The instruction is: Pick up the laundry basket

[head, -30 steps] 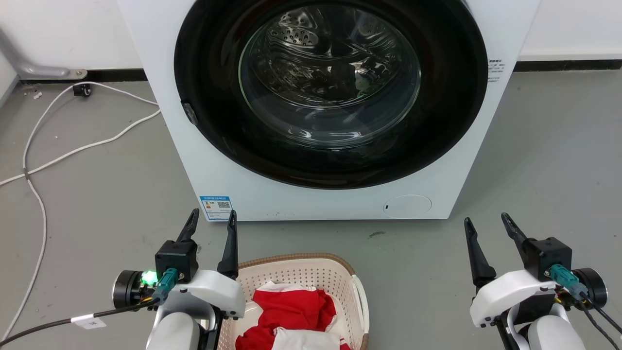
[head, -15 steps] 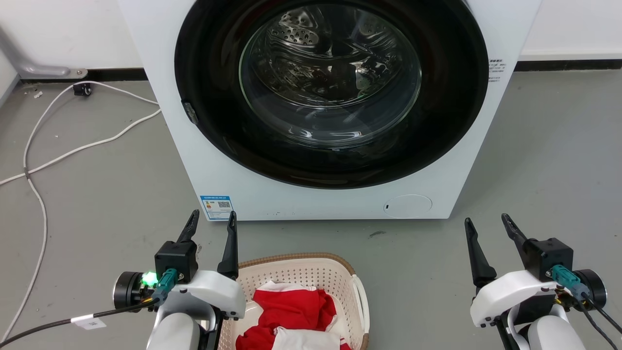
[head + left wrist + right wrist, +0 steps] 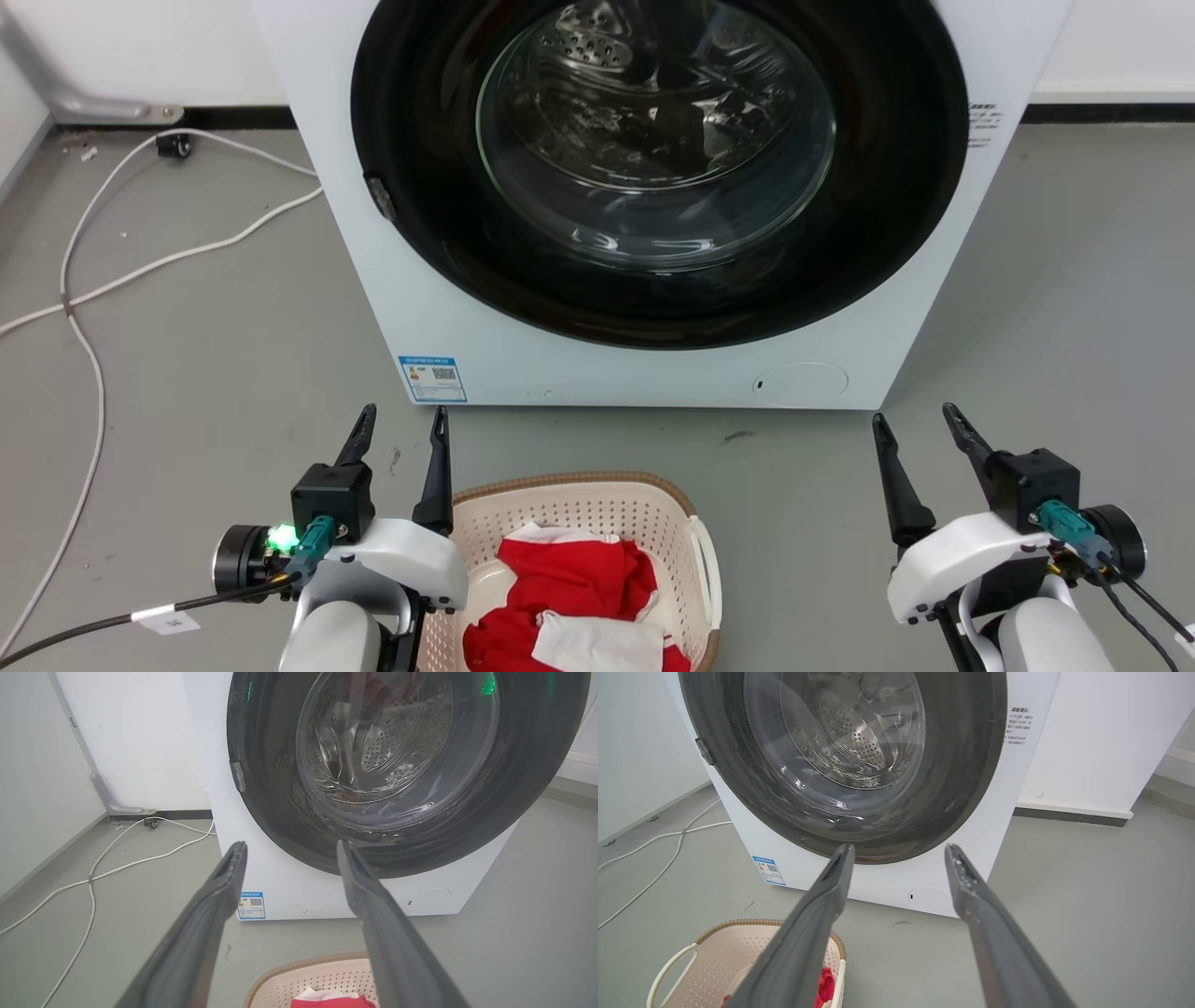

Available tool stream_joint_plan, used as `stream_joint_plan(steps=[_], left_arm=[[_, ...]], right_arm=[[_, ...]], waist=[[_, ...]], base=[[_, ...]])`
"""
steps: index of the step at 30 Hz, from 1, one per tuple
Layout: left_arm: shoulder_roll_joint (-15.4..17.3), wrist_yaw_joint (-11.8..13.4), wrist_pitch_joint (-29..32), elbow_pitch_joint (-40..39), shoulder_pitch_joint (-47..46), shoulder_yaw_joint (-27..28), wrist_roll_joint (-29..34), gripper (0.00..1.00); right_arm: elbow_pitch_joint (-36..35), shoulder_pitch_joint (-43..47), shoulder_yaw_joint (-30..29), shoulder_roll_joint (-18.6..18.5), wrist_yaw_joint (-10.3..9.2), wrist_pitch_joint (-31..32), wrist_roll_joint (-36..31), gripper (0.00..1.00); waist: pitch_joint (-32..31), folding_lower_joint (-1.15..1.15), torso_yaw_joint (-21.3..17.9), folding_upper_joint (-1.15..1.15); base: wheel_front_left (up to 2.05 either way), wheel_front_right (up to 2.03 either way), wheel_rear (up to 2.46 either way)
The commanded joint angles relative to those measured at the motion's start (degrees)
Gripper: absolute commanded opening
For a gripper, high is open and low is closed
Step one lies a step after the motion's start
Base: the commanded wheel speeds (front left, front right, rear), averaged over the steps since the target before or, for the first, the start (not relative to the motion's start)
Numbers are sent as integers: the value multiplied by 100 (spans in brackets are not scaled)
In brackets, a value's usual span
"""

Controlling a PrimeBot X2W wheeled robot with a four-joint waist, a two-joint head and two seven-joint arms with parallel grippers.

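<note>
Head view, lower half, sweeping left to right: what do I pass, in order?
Thin white cable → dark two-fingered left claw, open → cream perforated plastic laundry basket with brown woven-look rim → dark two-fingered right claw, open.

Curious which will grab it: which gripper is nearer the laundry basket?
Left. The left gripper hovers beside the laundry basket, on its left; the right gripper is far to its right.

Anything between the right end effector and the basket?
Nothing visible. Bare floor lies between the open right end effector and the basket, whose white side handle faces it. The washer stands beyond both, out of that path.
</note>
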Motion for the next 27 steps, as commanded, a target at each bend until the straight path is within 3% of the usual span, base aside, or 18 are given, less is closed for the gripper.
stream_joint_plan(steps=[1,16,27], left_arm=[[-3,8,-42,9,-64,22,-32,100],[-8,55,-36,315,-252,184,-146,100],[154,-144,-30,1637,-1026,300,-310,100]], right_arm=[[-7,-62,26,14,-2,4,34,100],[313,-392,682,13,-2,38,366,100],[1411,-1178,1099,11,-2,338,747,100]], waist=[[61,0,47,0],[844,0,302,0],[1713,0,238,0]], base=[[0,0,0],[0,0,0],[0,0,0]])
